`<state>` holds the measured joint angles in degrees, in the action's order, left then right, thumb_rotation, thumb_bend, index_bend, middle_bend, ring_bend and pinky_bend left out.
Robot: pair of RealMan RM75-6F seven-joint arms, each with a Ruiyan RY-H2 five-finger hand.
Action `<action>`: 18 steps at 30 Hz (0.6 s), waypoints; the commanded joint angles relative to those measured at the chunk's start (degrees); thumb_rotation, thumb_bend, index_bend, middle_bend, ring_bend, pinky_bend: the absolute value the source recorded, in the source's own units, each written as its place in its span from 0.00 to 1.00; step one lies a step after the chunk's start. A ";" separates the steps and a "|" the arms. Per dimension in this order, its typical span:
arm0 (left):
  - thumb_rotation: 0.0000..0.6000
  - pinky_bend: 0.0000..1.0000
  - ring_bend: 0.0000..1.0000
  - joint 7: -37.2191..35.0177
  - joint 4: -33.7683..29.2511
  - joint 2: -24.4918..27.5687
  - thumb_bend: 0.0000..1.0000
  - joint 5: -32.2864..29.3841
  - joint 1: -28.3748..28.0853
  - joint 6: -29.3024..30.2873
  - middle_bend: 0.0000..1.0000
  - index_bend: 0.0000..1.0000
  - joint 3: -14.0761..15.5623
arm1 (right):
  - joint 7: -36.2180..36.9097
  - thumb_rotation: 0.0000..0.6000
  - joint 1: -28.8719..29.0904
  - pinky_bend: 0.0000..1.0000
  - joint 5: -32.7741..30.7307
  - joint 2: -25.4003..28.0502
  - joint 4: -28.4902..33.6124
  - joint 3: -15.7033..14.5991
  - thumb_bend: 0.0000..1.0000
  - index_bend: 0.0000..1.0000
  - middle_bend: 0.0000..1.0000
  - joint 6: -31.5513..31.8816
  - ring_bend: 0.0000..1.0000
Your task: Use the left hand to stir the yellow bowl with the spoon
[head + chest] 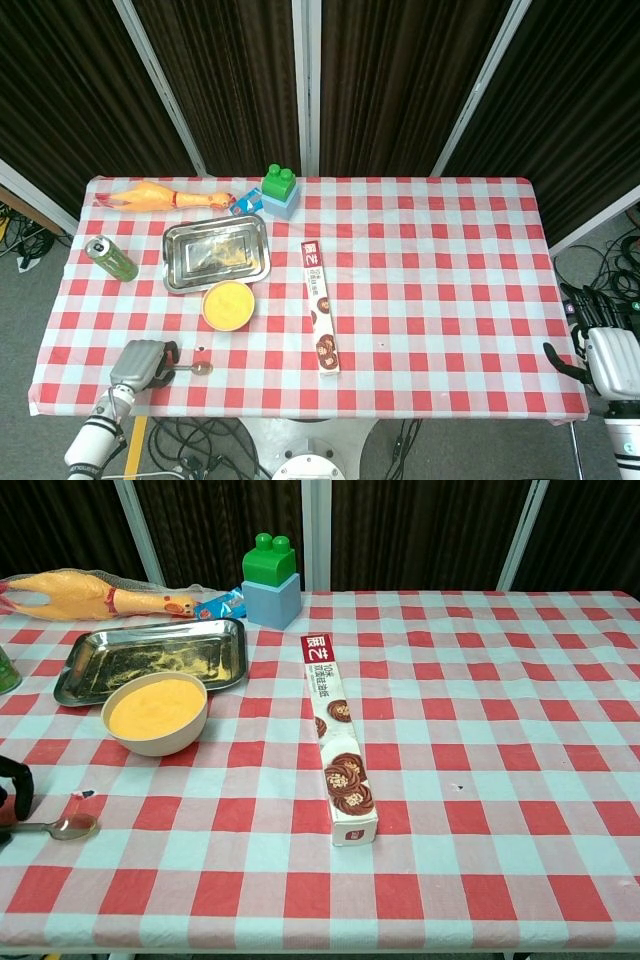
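Yellow bowl [228, 305] sat unstirred beside the steel tray [216, 252]; the spoon [62, 827] lay flat on the cloth near the front edge; the left hand [141, 363] covered its handle, grip unclear; lifting and stirring remained.

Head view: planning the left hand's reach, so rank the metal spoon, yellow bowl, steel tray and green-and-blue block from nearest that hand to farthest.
1. Metal spoon, right beside the left hand.
2. Yellow bowl, up and right.
3. Steel tray, behind the bowl.
4. Green-and-blue block, at the far edge.
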<state>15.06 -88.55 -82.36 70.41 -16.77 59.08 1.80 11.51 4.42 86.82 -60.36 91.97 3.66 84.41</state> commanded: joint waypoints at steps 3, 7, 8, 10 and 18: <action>1.00 1.00 0.87 -0.07 0.22 -0.25 0.38 0.04 -0.05 0.00 0.85 0.58 0.24 | -0.03 1.00 -0.03 0.00 -0.03 0.01 0.07 -0.04 0.24 0.00 0.11 -0.04 0.00; 1.00 1.00 0.87 -0.08 0.38 -0.30 0.41 0.29 -0.04 0.18 0.86 0.61 0.51 | -0.07 1.00 -0.06 0.00 -0.06 0.01 0.12 0.00 0.24 0.00 0.11 0.05 0.00; 1.00 1.00 0.87 -0.09 0.36 -0.23 0.42 0.38 -0.03 0.35 0.86 0.61 0.50 | -0.07 1.00 -0.06 0.00 -0.06 0.01 0.14 0.01 0.24 0.00 0.11 0.08 0.00; 1.00 1.00 0.87 0.09 0.06 0.25 0.42 0.67 -0.02 0.97 0.86 0.62 0.38 | -0.07 1.00 -0.10 0.00 -0.01 0.05 0.18 0.01 0.24 0.00 0.11 0.17 0.00; 1.00 1.00 0.87 0.78 -3.81 4.90 0.42 2.38 -1.98 4.92 0.86 0.62 -4.05 | -0.24 1.00 -0.03 0.00 0.24 0.34 0.23 0.34 0.24 0.00 0.11 0.70 0.00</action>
<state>15.73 -91.58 -78.20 72.28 -18.00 63.07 -0.99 11.27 4.40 87.05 -60.01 92.20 4.02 85.12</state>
